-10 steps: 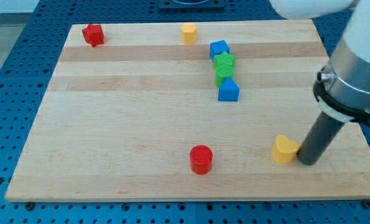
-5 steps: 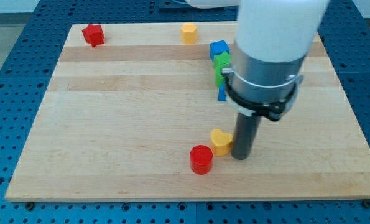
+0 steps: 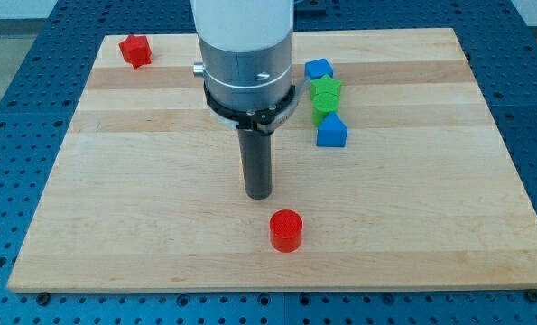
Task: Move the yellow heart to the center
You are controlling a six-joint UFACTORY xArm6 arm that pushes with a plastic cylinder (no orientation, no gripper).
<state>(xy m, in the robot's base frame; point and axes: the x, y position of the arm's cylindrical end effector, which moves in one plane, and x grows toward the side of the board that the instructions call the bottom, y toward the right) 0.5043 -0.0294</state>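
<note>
Pale wooden board [image 3: 115, 181], my tip [image 3: 258, 195] behind glossy red cylinder [image 3: 285, 230].

My arm comes down from the view's top, a wide pale cylinder ringed by a dark collar. Below it the straight dark rod stands upright, and my tip [image 3: 259, 194] rests on the counter [image 3: 142, 199] near its middle.

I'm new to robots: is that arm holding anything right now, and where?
Nothing is held. My tip only pushes, and the yellow heart shows as a sliver at the rod's left edge.
</note>
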